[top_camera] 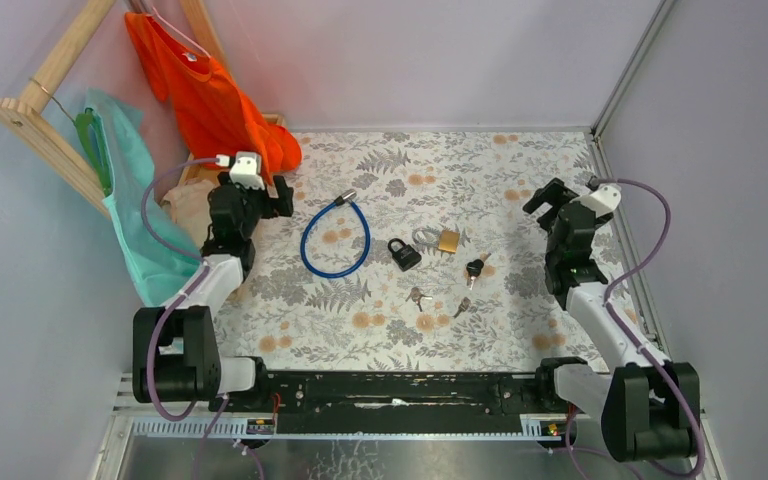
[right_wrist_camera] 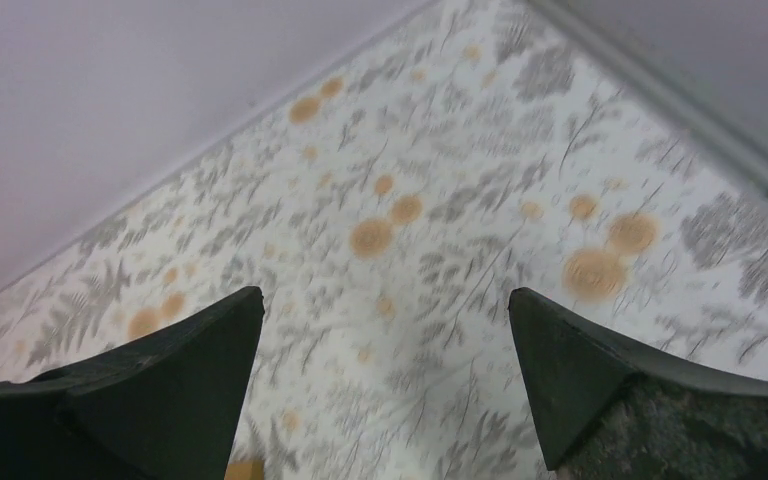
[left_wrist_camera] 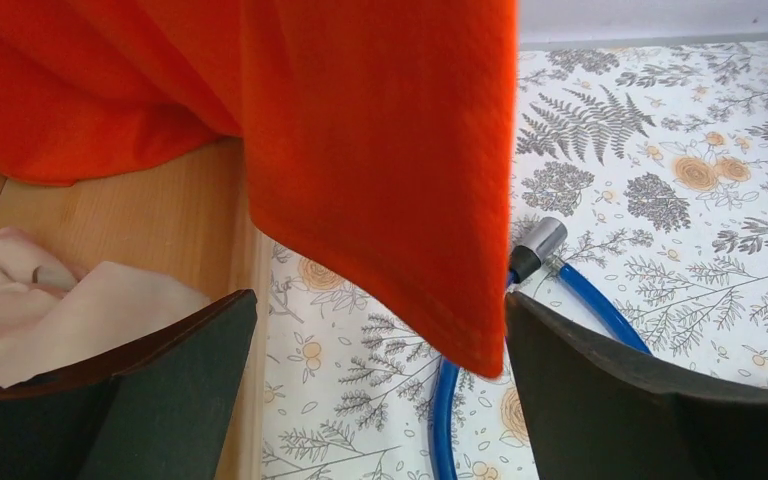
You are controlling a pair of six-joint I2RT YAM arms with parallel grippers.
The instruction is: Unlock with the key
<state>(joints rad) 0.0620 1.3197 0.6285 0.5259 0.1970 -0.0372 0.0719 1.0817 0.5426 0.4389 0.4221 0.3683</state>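
The key (top_camera: 475, 267), with a black head and a short silver blade, lies on the floral table mat right of centre. A black padlock (top_camera: 404, 253) lies left of it, and a brass padlock (top_camera: 448, 240) just behind them. My left gripper (top_camera: 278, 198) is open and empty at the far left, by the orange shirt. In the left wrist view the gripper (left_wrist_camera: 380, 310) has its jaws wide apart under the shirt's hem. My right gripper (top_camera: 545, 200) is open and empty, above the mat to the right of the key. The right wrist view shows the gripper (right_wrist_camera: 385, 300) over blurred mat.
A blue cable lock (top_camera: 335, 238) lies in a loop left of the padlocks, its silver end (left_wrist_camera: 540, 238) near my left fingers. Two small silver keys (top_camera: 418, 296) (top_camera: 462, 306) lie nearer the front. An orange shirt (top_camera: 210, 95) and a teal garment (top_camera: 125, 190) hang on a wooden rack (top_camera: 45, 130) at the back left.
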